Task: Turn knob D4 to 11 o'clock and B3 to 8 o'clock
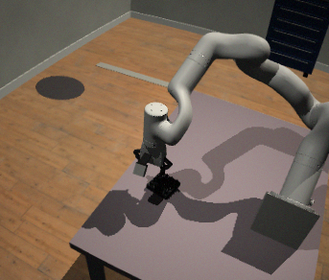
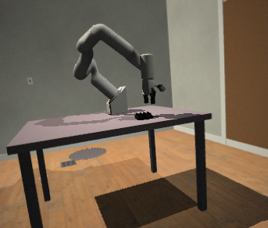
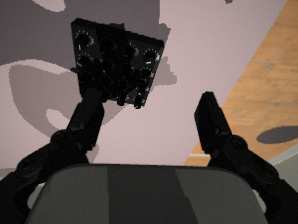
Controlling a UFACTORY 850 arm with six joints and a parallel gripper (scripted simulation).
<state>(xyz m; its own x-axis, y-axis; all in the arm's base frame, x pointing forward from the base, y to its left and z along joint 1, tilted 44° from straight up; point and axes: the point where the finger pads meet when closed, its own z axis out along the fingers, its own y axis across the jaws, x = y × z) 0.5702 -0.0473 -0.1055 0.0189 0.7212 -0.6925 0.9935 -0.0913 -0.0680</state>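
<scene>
The black knob box (image 1: 166,188) (image 2: 143,117) (image 3: 156,65) lies on the table. In the wrist view it is at upper left, slightly turned, with knobs in rows. White marks show around some knobs, such as a corner knob (image 3: 82,40) and another corner knob (image 3: 150,56). The lower knobs are dark and blurred together. Names, most white lines and the socket cannot be read, so D4 and B3 cannot be told. My gripper (image 2: 149,101) (image 3: 150,101) is open and empty, above the box and apart from it. In the wrist view its left finger overlaps the box's lower edge.
The pinkish table (image 1: 208,254) (image 2: 41,137) (image 3: 175,130) carries the arm's base (image 1: 285,218) (image 2: 117,103). Dark arm shadows fall across the table and over the box. A table edge lies to the right in the wrist view, with wooden floor (image 3: 270,65) beyond.
</scene>
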